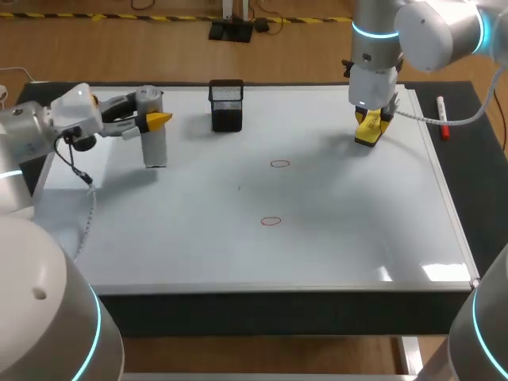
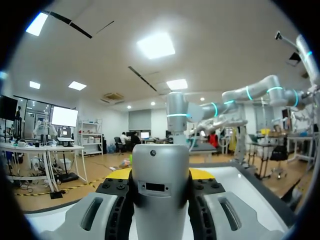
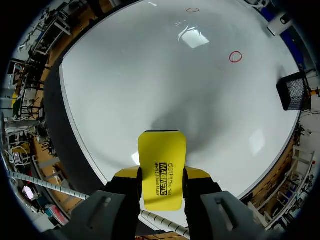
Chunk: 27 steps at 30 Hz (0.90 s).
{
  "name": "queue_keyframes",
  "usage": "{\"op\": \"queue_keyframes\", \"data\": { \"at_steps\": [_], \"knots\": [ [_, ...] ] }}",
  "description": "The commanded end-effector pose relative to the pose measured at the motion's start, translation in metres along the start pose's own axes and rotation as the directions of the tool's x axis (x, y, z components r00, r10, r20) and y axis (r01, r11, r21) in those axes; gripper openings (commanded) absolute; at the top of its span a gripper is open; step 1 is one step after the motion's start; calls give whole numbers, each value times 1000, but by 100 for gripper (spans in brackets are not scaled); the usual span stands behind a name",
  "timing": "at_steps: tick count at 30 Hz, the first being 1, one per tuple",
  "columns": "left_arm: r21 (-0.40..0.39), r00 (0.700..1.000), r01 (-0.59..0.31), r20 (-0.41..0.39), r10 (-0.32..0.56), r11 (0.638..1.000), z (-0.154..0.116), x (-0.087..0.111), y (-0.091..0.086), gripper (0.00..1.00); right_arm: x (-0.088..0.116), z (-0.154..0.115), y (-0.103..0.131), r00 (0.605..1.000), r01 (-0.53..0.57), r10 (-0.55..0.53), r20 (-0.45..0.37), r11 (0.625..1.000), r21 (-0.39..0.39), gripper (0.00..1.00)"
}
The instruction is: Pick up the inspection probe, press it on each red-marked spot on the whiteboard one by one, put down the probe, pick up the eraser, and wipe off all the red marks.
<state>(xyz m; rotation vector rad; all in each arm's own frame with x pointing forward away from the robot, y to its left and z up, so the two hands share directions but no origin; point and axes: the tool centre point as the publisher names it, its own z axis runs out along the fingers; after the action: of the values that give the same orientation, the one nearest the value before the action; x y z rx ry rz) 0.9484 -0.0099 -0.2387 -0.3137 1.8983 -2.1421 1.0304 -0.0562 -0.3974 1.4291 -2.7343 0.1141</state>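
Note:
The grey cylindrical probe stands upright over the whiteboard's left part, and my left gripper is shut on its upper half. In the left wrist view the probe fills the gap between the fingers. At the board's far right, my right gripper is shut on the yellow eraser, which rests on or just above the board. The eraser sits clamped between the fingers. Two red circles lie mid-board; the right wrist view shows these circles ahead of the eraser.
A black mesh holder stands at the board's far edge, right of the probe, and this holder also shows in the right wrist view. A red marker lies on the dark mat beyond the board's right edge.

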Motion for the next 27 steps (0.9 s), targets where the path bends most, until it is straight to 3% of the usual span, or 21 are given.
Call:
{"op": "queue_keyframes", "data": {
  "at_steps": [1,15,27],
  "knots": [
    [0,1000,-4,-1,4,1000,-6,2,-2,0,0,-1,-1,1000,1,-1,-4,1000,1,0],
    [0,1000,-4,-1,4,1000,-6,2,-2,0,0,-1,-1,1000,1,-1,-4,1000,1,0],
    [0,1000,-4,-1,4,1000,-6,2,-2,0,-48,-19,56,985,173,-174,6,984,37,0]
  ]
}}
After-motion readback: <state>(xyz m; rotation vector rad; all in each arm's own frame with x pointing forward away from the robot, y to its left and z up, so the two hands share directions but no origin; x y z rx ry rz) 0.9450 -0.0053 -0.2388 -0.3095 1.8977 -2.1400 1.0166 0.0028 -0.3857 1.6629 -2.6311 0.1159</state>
